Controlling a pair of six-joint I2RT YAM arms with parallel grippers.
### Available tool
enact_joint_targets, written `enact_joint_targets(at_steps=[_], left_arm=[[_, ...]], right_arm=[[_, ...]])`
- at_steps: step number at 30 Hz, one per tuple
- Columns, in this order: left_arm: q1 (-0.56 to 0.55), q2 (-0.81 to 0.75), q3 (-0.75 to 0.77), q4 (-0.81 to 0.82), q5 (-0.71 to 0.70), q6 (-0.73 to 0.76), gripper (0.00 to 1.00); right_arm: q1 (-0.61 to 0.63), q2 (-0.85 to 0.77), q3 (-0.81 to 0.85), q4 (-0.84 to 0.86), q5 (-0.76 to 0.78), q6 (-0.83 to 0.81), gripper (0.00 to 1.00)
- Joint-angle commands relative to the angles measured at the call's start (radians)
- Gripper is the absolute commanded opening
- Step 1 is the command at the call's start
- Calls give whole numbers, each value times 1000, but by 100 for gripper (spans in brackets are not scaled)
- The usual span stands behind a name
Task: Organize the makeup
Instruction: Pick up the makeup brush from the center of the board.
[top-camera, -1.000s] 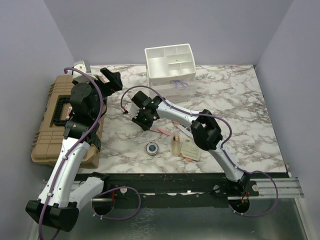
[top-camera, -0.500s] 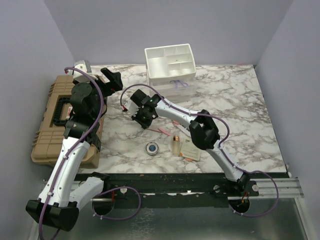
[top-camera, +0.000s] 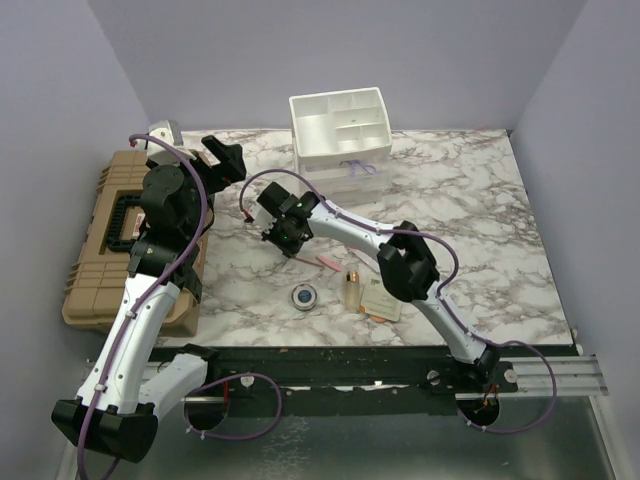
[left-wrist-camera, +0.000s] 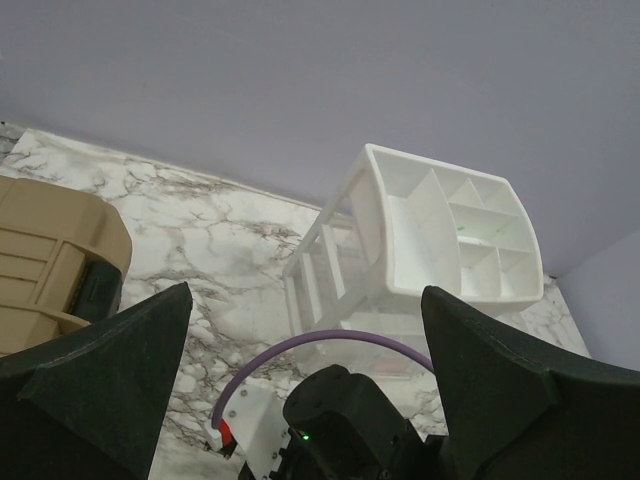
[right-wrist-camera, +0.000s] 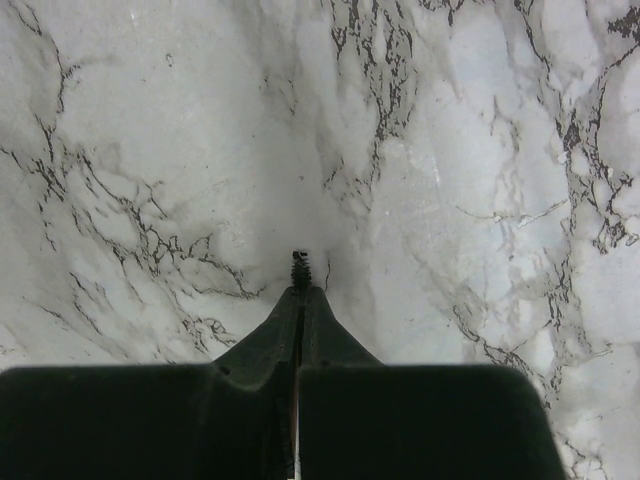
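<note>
cream sachet (top-camera: 381, 297): printing too small for me to read
tan hard case (top-camera: 100, 250): no marking I can make out
white organizer (top-camera: 340, 125): nothing legible

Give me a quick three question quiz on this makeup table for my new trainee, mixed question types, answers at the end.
1. True or false: the round blue compact lies inside the white organizer.
2. The right jaws are: A wide open; B shut; C out of view.
3. What stands immediately right of the compact?
Key: 1 false; 2 B; 3 the small amber bottle.
</note>
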Motion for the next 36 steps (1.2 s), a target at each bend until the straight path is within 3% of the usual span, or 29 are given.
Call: enact_joint_targets(at_steps=[1, 21, 36], left_arm=[[6, -15, 4, 20, 19, -1, 99], [6, -18, 4, 20, 11, 0, 99], [5, -55, 20, 20, -33, 1, 99]], right_arm=[[10, -32, -35, 25, -2, 23, 1], [10, -151, -96, -5, -50, 15, 1], [8, -357, -203, 7, -61, 14, 1]])
